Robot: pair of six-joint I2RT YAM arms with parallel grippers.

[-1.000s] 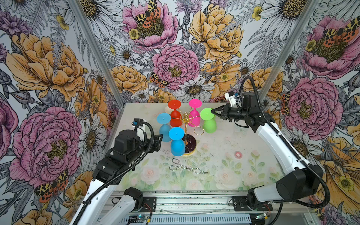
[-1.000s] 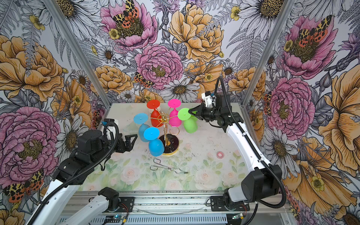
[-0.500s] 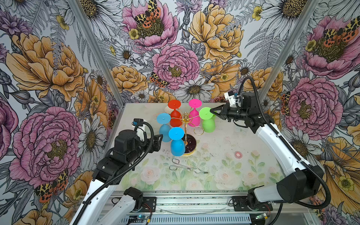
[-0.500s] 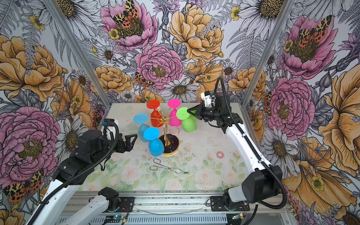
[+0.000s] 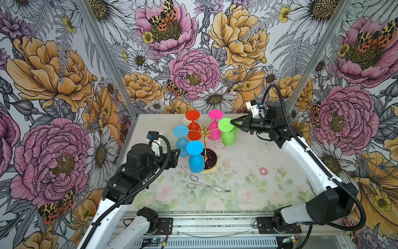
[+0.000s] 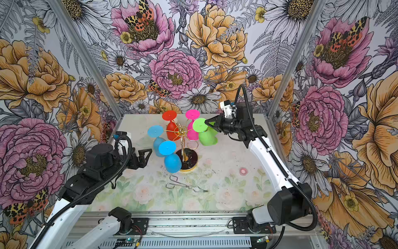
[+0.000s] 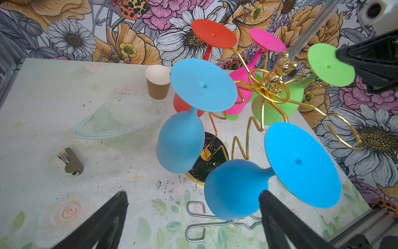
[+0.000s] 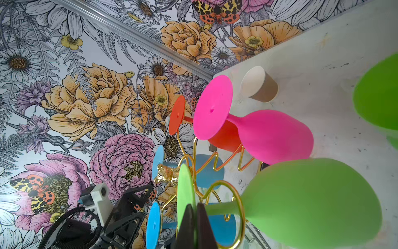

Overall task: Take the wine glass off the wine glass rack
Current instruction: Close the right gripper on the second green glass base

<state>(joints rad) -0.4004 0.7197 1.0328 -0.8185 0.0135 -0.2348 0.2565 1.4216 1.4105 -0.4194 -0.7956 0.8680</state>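
Showing the tabletop (image 5: 269,194) with the wine glass rack (image 5: 206,130) standing near its middle. The green wine glass (image 5: 227,136) hangs on the loop arm nearest the right arm, long axis roughly upright, foot up and bowl down, stem inside the gold loop. The right claw (image 5: 232,123) is clamped on the rim of the foot disc from the side away from the post, so removal probably runs outward, toward that arm. The left claw (image 6: 144,157) stands wide open and empty across the rack. A clear dish (image 7: 120,122), contents unclear, lies beside a paper cup (image 7: 157,83) that looks empty.
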